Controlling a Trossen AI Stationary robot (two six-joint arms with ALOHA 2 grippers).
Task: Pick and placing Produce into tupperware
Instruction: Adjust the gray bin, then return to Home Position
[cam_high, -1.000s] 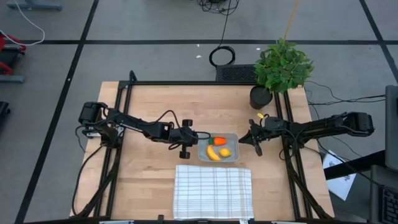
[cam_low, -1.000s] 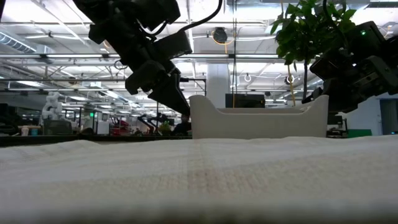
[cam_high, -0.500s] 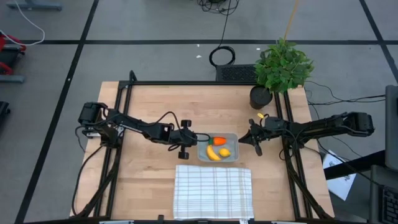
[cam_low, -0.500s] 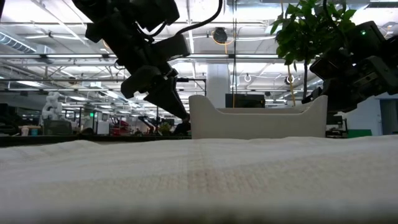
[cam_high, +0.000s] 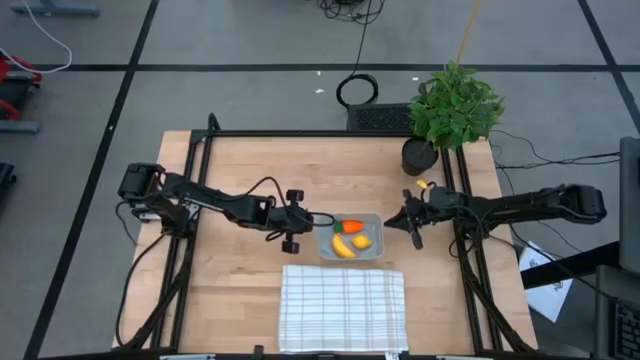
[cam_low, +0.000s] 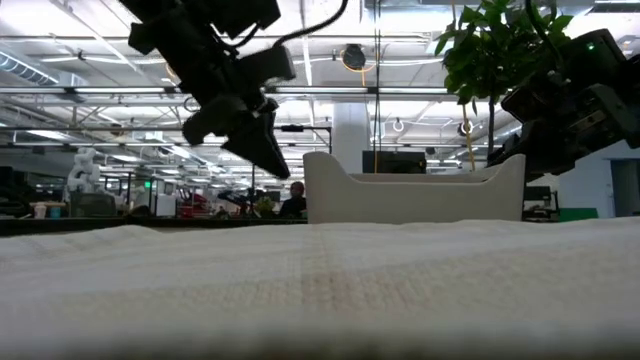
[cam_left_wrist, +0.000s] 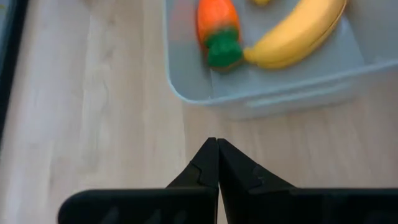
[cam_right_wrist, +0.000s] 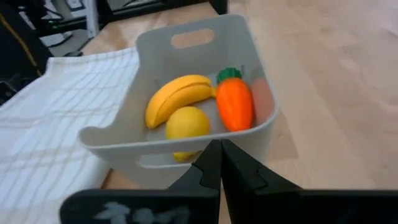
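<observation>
The grey tupperware tub (cam_high: 372, 218) stands on the wooden table. The yellow banana (cam_right_wrist: 177, 96), the round lemon (cam_right_wrist: 188, 123) and the orange carrot (cam_right_wrist: 235, 106) with its green top lie inside it. The banana (cam_left_wrist: 298, 34) and carrot (cam_left_wrist: 217, 28) also show in the left wrist view. My left gripper (cam_high: 312, 220) is shut and empty just left of the tub (cam_left_wrist: 186, 74), above the table. My right gripper (cam_high: 392, 222) is shut and empty just right of the tub (cam_right_wrist: 261, 81).
A white grid-patterned cloth (cam_high: 343, 305) lies on the table just near of the tub. A leafy potted plant (cam_high: 452, 110) stands at the table's far right corner. Bare wood lies left of and beyond the tub.
My left gripper has drawn back from the tub toward the table's left edge and risen a little, staying shut. The tub and the produce in it have stayed where they were.
</observation>
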